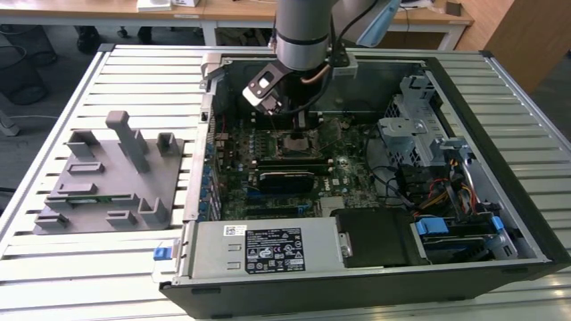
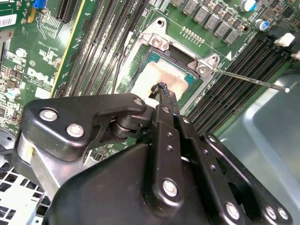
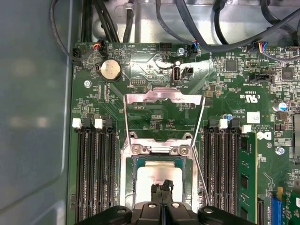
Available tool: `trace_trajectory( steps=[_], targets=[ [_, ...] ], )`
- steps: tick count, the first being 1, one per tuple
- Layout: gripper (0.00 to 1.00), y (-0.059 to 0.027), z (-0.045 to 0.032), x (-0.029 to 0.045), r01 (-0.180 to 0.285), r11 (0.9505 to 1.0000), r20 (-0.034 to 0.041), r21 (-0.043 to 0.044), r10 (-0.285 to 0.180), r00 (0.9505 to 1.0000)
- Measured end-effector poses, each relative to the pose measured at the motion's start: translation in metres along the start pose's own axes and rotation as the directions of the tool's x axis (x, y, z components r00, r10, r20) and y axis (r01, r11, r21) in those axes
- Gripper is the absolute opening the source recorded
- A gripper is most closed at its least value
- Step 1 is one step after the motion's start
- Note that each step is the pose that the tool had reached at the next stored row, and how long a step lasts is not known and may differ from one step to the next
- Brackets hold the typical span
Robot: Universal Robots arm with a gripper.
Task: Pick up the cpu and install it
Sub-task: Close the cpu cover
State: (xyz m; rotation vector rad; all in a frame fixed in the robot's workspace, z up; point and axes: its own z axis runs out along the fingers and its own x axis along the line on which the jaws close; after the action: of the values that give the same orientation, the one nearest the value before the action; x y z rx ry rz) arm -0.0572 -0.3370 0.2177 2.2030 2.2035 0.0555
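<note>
Fingers (image 2: 165, 101) shut together with nothing between them. In the second wrist view the tips are down at the pale metal lid of the cpu (image 2: 161, 75); can't tell if they touch it or sit just above. The cpu lies flat inside the socket (image 2: 154, 44), with a thin green edge showing round the lid. Gripper (image 2: 161, 87) is over the lid's middle. A thin lever rod (image 2: 248, 79) sticks out from one corner of the socket. Memory slots (image 2: 101, 51) run alongside the socket.

In the first wrist view the fingers (image 3: 156, 191) are pressed together. The gripper (image 3: 162, 186) is over the cpu (image 3: 150, 173), which is seated in the socket. The load plate (image 3: 164, 96) is swung open, hinged at the socket's edge. A coin battery (image 3: 110, 70) sits past the load plate, well apart from the socket.

In the exterior view the arm (image 1: 303, 33) reaches down into the open computer case (image 1: 357, 284). The gripper (image 1: 301, 126) is right above the socket, with the cpu (image 1: 297, 146) under it. A grey fixture (image 1: 107, 180) lies outside the case, well apart from the socket, toward the exterior view's left.
</note>
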Motion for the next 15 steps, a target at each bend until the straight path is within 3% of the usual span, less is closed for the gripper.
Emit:
trace_trajectory(
  steps=[10, 15],
  targets=[
    [0.11, 0.0004, -0.0093, 0.0002, 0.0, 1.0, 0.0018, 0.0014, 0.0, 1.0],
    [0.11, 0.0009, -0.0203, 0.0004, 0.0, 1.0, 0.0021, 0.0014, 0.0, 1.0]
  ],
)
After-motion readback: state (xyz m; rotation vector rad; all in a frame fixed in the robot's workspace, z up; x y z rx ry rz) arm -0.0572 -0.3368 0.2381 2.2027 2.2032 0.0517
